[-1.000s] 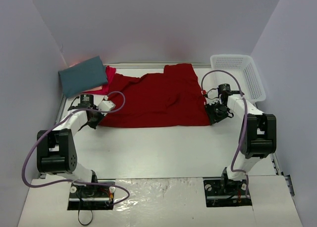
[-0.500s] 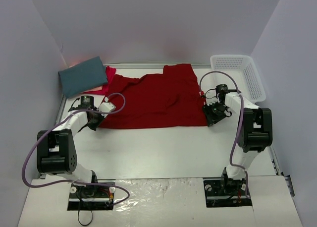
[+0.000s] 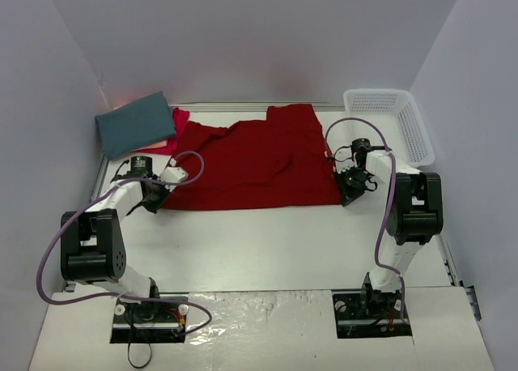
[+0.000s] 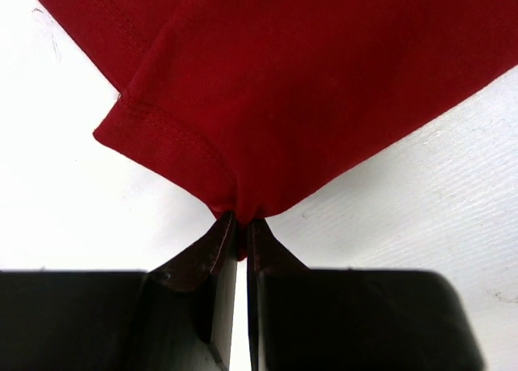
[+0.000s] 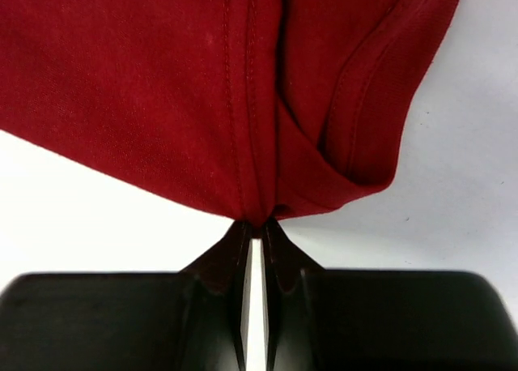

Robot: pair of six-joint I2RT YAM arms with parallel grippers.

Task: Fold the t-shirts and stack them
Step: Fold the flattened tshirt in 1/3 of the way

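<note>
Deep red t-shirt [image 3: 259,164] lies spread flat across the far half of the bench [image 3: 267,241], wider than it is deep. Its near hem runs nearly straight from side to side. Shallow creases cross the cloth. At the far right a squared section reaches toward the back edge of the bench.

Left jaws: closed tight on the near-left corner of the deep red t-shirt. The left wrist view shows the cloth bunched into a small pucker between the dark fingertips [image 4: 218,241], with a stitched hem running off to the upper left.

Right jaws: closed tight on the near-right corner of the same shirt. The right wrist view shows a double-stitched seam rising straight from the pinch, and a hemmed fold of cloth curling just to its right.

Slate-teal t-shirt [image 3: 136,125]: folded into a rectangle at the far-left corner of the bench. It lies over part of the pinkish-red t-shirt [image 3: 178,126], which shows at its right edge. The far-left edge of the deep red shirt touches that pinkish-red one.

White mesh basket [image 3: 401,121]: at the far-right corner, apart from the deep red shirt.
</note>
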